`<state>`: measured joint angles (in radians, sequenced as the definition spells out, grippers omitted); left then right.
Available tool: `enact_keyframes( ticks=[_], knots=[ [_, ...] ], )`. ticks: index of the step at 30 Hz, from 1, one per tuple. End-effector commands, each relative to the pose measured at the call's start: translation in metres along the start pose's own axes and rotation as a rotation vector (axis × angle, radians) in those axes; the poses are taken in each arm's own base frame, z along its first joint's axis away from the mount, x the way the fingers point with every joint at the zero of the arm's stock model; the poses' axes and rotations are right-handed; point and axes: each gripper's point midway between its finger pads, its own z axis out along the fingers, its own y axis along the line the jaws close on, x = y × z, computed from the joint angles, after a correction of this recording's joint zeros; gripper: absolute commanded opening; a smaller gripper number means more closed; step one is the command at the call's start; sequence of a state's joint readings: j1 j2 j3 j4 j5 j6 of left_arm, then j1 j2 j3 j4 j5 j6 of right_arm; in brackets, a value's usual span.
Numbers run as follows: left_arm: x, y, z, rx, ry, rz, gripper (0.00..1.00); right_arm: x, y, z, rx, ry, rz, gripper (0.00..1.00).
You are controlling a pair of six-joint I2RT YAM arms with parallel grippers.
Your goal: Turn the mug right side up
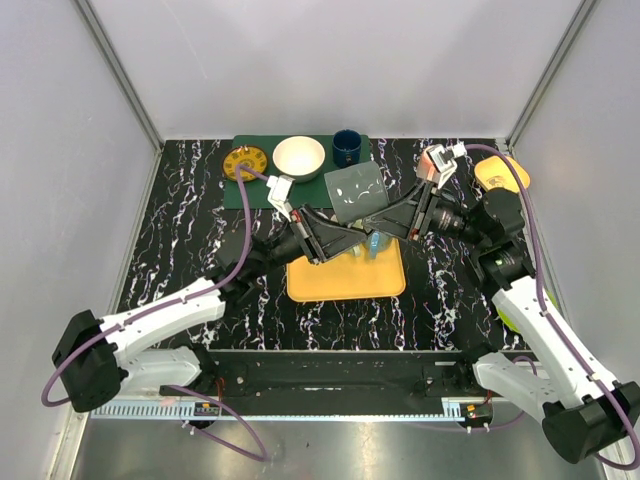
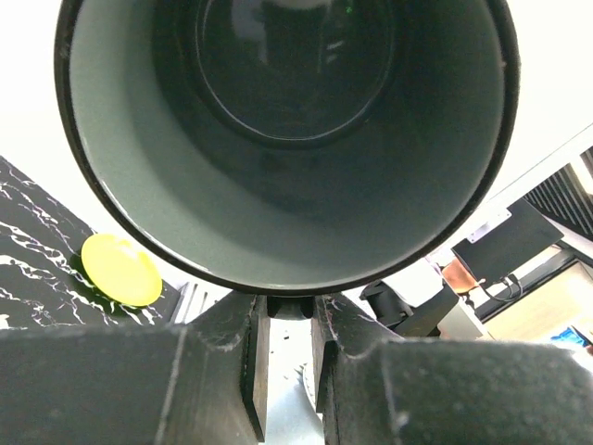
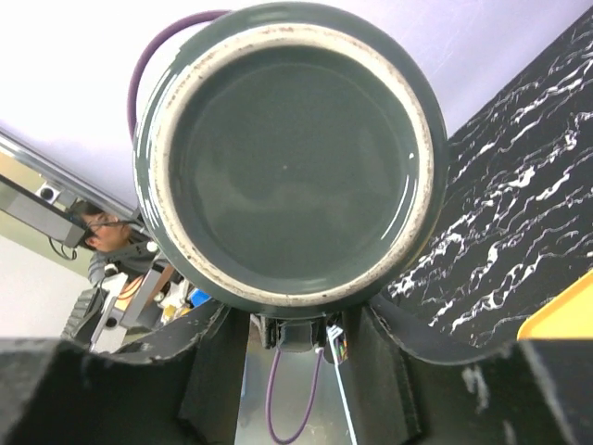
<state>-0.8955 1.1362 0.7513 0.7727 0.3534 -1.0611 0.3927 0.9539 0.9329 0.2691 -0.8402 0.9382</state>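
Note:
The grey mug [image 1: 355,192] is held in the air, lying on its side above the yellow tray [image 1: 340,282]. My left gripper [image 1: 343,233] is shut on the mug's handle from below. In the left wrist view [image 2: 290,320] the mug's open mouth [image 2: 278,185] faces the camera. My right gripper [image 1: 388,226] comes in from the right. In the right wrist view [image 3: 296,348] its jaws stand wide apart below the mug's base [image 3: 287,167], on either side of the handle and the left fingertips, not pressing on anything.
A green mat [image 1: 258,192] at the back holds a yellow-brown dish [image 1: 245,162], a white bowl [image 1: 299,157] and a blue cup [image 1: 346,146]. An orange dish [image 1: 500,176] lies back right. White walls enclose the black marbled table [image 1: 190,240].

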Motion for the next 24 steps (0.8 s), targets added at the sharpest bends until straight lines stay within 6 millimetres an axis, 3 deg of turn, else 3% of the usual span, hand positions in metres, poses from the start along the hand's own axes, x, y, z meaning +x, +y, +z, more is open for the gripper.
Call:
enact_keyframes(
  ticks=[1, 5, 8, 15, 24],
  knots=[
    [0.073, -0.033, -0.021, 0.153, 0.35, 0.013, 0.0, -0.042, 0.002, 0.007, 0.05, -0.132, -0.095, 0.45],
    [0.074, -0.035, -0.023, 0.151, 0.353, 0.017, 0.0, -0.036, -0.001, 0.007, 0.049, -0.09, -0.102, 0.3],
    [0.074, -0.035, -0.025, 0.151, 0.354, 0.014, 0.0, -0.03, -0.001, 0.01, 0.034, -0.047, -0.098, 0.27],
    [0.074, -0.038, -0.027, 0.165, 0.356, 0.017, 0.0, -0.022, -0.009, 0.011, 0.034, -0.011, -0.089, 0.0],
    [0.074, -0.043, -0.027, 0.192, 0.357, 0.025, 0.0, -0.012, -0.012, 0.008, 0.014, -0.006, -0.073, 0.0]
  ],
)
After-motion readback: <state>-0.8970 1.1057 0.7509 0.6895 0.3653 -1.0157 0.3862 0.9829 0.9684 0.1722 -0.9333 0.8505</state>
